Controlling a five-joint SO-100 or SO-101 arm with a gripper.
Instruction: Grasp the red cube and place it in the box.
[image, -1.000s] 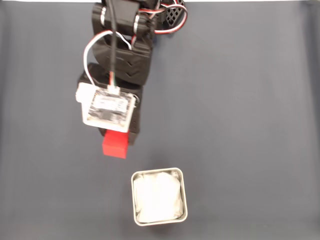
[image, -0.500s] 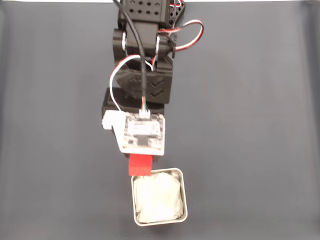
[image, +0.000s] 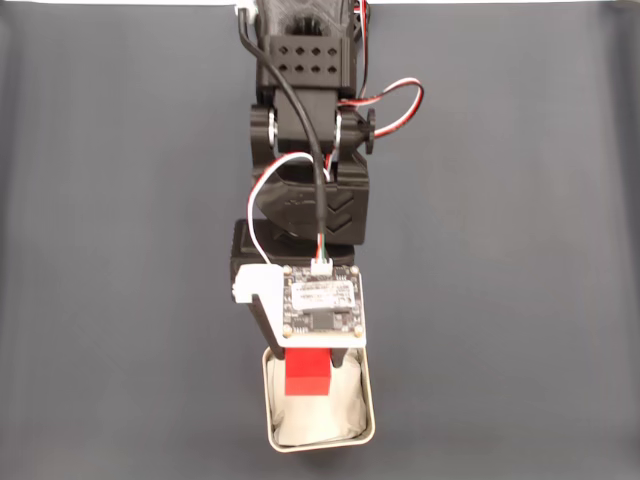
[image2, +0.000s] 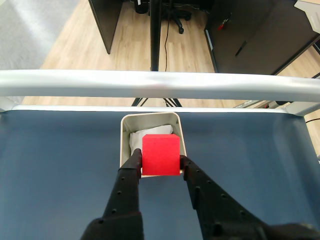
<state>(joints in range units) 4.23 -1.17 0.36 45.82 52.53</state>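
Observation:
In the wrist view the red cube (image2: 161, 155) is pinched between my two black fingers (image2: 131, 170), with my gripper (image2: 160, 161) shut on it. The cube hangs over the near half of the box (image2: 150, 119), a silver tin with white paper inside. From the fixed view, the red cube (image: 307, 372) shows just below the wrist's circuit board, over the upper part of the box (image: 368, 410). My gripper (image: 308, 362) is mostly hidden there under the board. Whether the cube touches the paper lining I cannot tell.
The dark blue-grey mat (image: 500, 250) spreads flat on both sides of the arm. A metal rail (image2: 160, 84) runs along the table's far edge in the wrist view, with wooden floor and dark furniture beyond it.
The arm has swung right and reached forward, carrying the red cube from the mat left of the box to a spot over the box's opening.

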